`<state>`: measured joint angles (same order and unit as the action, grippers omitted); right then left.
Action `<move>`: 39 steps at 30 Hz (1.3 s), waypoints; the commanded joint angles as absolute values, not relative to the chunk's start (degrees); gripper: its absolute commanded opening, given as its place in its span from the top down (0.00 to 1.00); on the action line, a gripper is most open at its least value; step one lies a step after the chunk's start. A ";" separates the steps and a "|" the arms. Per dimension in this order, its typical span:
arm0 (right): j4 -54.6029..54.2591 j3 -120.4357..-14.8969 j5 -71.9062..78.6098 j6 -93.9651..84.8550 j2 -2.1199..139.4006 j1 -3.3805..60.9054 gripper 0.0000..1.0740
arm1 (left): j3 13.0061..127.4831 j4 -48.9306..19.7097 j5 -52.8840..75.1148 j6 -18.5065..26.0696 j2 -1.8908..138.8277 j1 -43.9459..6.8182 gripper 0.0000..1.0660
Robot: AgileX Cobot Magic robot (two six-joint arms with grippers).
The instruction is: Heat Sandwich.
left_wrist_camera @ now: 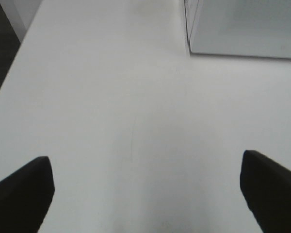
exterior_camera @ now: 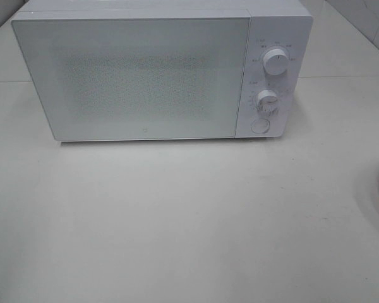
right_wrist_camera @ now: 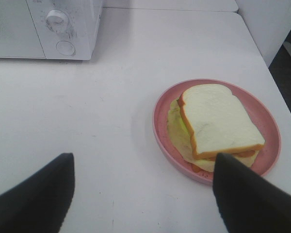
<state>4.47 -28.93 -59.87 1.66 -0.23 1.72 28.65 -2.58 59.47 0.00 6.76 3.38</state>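
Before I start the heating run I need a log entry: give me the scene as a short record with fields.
microwave: white, on the table, door shut
controls: two dials and a round button on its right side
sandwich: on the pink plate, right of the microwave, not yet inside
left gripper: open, empty, above bare table
right gripper: open, empty, near the plate
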 commanded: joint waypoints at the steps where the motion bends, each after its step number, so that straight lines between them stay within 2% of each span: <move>1: 4.58 -28.93 -59.53 1.38 -1.72 1.26 0.29 | 28.42 -2.58 59.36 -0.34 0.29 3.95 0.08; 39: 4.58 -28.93 -59.53 1.43 -1.72 1.26 0.29 | 28.42 -2.69 59.30 -0.40 -1.78 3.95 0.08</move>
